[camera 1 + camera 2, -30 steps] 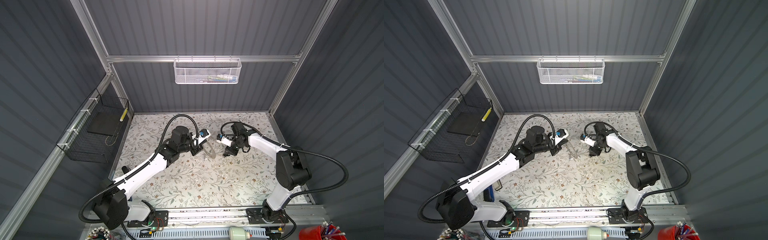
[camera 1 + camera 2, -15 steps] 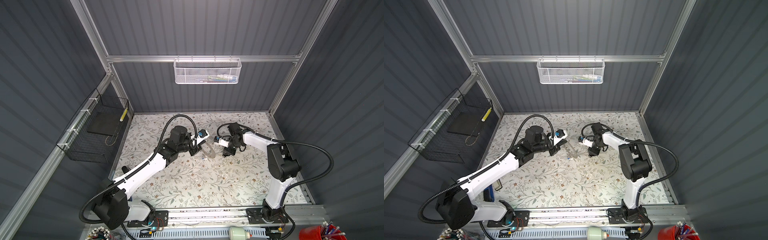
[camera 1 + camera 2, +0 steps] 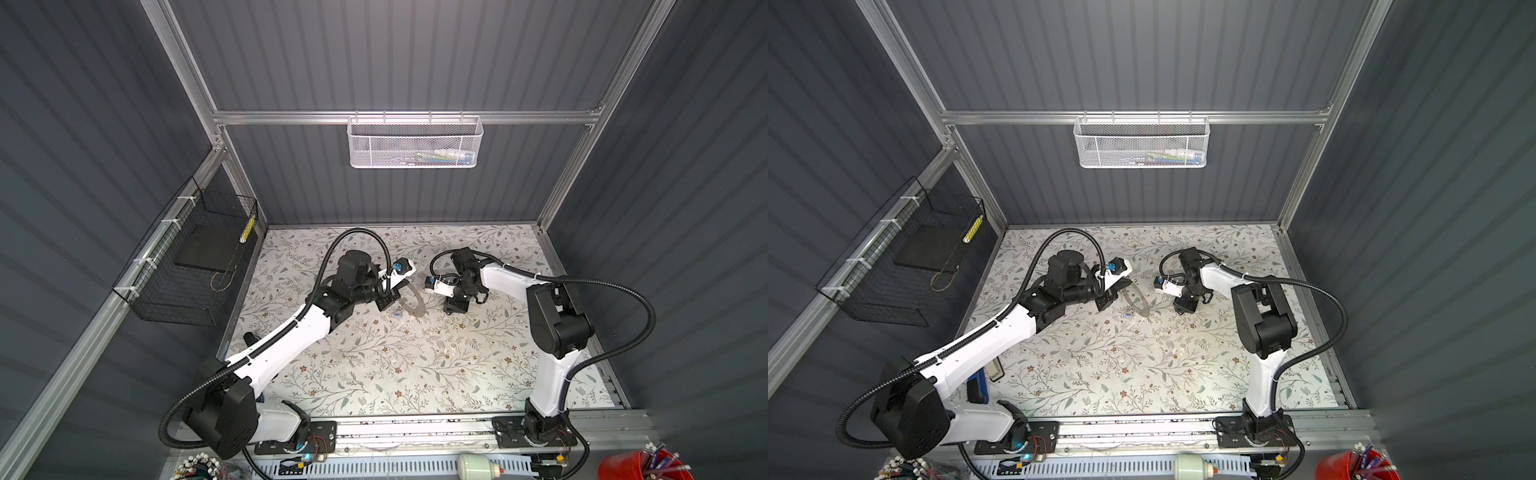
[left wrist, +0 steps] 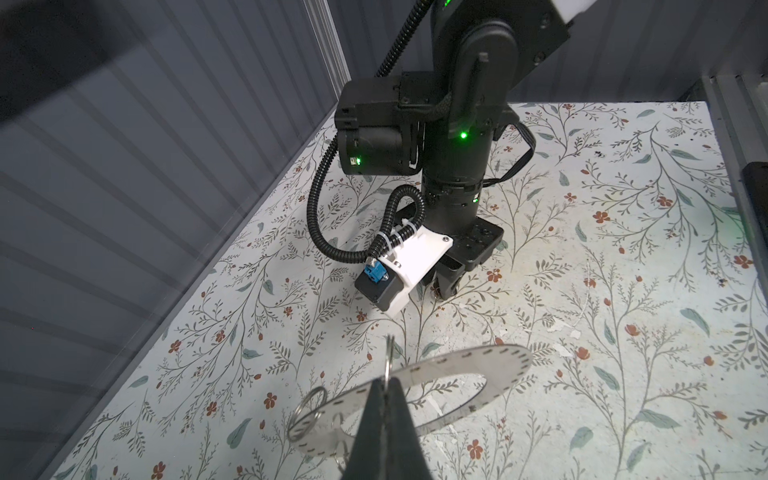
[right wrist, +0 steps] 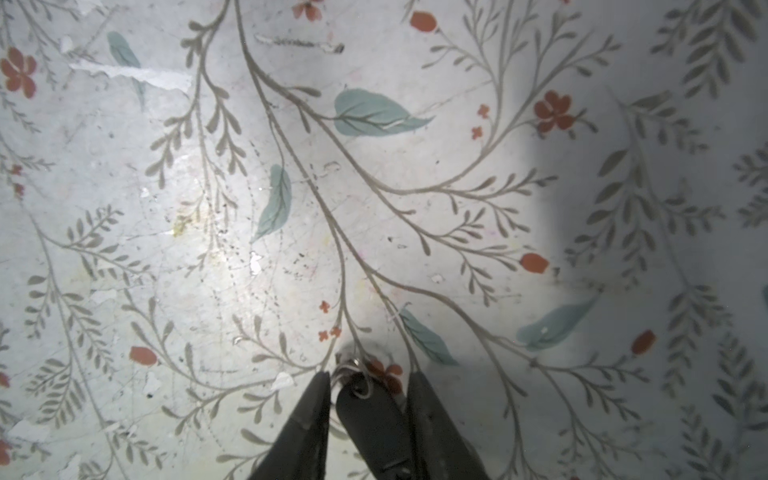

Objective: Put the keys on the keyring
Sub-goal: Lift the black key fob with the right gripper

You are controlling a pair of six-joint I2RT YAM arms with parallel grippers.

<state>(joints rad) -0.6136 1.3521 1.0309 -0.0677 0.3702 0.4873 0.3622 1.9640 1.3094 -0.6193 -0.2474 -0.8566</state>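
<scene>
Only my wrist views are showing the left gripper (image 4: 384,388) clamping the keyring (image 4: 388,357); the right gripper (image 5: 369,375) is straddling a black tag (image 5: 370,419), grip unclear.

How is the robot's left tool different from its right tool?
The left tool is pinched tight on a thin metal ring; the right tool is part open around a fatter black tag, not yet gripping it. The left tool reaches sideways over the table; the right tool points straight down at it. Both are black, with two fingers.
</scene>
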